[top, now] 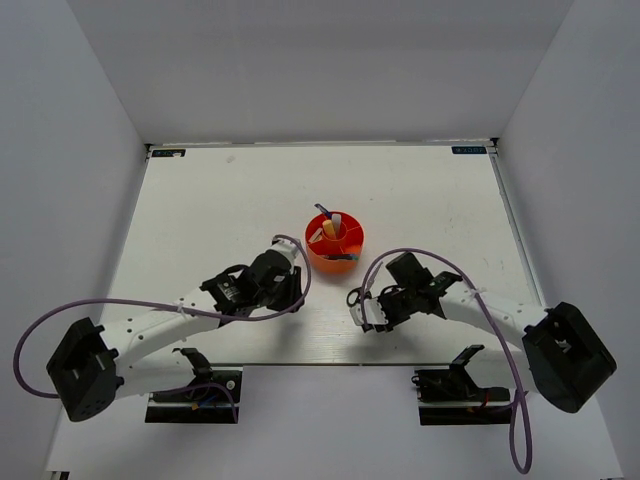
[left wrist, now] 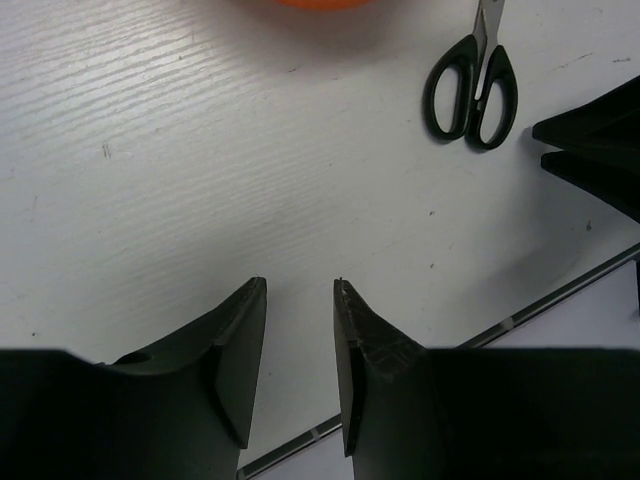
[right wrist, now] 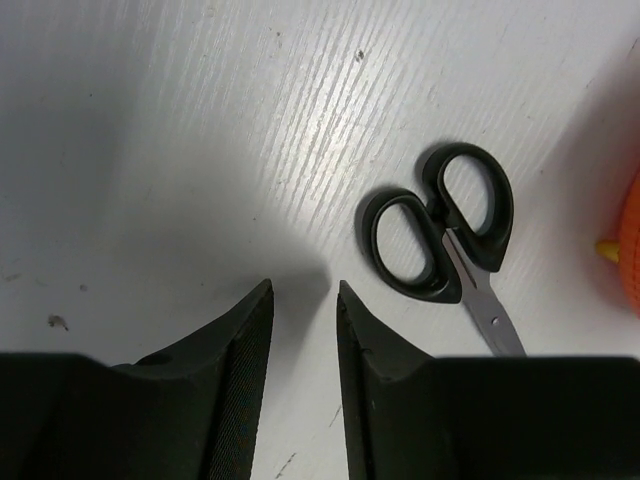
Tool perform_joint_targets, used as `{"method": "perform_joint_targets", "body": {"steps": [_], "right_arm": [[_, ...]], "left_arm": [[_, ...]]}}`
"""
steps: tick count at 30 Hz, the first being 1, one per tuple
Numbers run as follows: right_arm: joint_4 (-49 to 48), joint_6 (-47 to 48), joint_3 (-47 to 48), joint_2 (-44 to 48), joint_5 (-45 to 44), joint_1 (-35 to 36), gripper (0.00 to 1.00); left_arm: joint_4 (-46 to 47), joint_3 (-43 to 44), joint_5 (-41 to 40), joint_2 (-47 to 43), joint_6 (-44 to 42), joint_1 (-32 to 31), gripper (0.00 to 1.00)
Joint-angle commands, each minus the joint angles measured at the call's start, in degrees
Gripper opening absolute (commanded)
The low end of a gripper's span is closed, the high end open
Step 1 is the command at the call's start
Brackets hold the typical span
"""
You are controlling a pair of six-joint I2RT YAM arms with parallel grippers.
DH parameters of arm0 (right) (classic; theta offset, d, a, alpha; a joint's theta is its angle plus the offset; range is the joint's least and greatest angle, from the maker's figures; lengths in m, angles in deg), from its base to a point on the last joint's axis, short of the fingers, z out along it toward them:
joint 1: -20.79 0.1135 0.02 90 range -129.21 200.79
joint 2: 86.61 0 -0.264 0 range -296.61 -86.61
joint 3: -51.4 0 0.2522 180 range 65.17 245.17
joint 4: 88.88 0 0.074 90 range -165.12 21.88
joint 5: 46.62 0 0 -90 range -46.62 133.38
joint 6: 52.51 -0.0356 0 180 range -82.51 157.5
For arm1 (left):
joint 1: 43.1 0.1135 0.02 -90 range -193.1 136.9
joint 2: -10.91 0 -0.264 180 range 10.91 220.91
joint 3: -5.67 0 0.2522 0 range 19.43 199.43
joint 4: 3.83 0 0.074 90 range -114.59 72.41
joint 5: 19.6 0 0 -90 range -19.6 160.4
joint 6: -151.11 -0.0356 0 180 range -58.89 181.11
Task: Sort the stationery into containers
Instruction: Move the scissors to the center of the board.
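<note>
Right wrist: shows scissors point(right wrist: 440, 240) flat on table, just beyond and right of right gripper point(right wrist: 303, 290); jaws narrow, holding nothing. Top external: puts scissors about midway along near edge, near tub point(top: 320, 262) at table centre, some items already standing inside. Left gripper point(left wrist: 300, 285) likewise narrow, empty, hovering close by. Probably at scissors pickup step. Next: calls for widening, shifting over handles, lowering, closing.

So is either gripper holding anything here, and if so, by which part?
Nothing is held. The left gripper and right gripper are both empty, jaws slightly apart; the scissors lie on the table, untouched.
</note>
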Motion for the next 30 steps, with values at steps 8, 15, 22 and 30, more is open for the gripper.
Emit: {"method": "perform_joint_targets", "body": {"steps": [8,15,22,30], "right_arm": [[3.0,6.3,7.5,-4.8,3.4,0.4,0.36],[9.9,8.9,14.7,-9.8,4.4,0.5,0.36],[19.0,11.3,20.2,-14.1,5.3,1.2,0.36],[13.7,6.3,18.8,-12.8,0.6,1.6,0.27]], "left_arm": [[-3.2,-8.1,-2.8,-12.2,2.4,-0.5,0.44],[-6.5,-11.2,-4.0,-19.0,2.7,-0.5,0.44],[-8.8,-12.8,-4.2,-23.7,2.9,-0.5,0.44],[-8.1,-14.2,-4.4,-25.9,3.1,-0.6,0.37]]}}
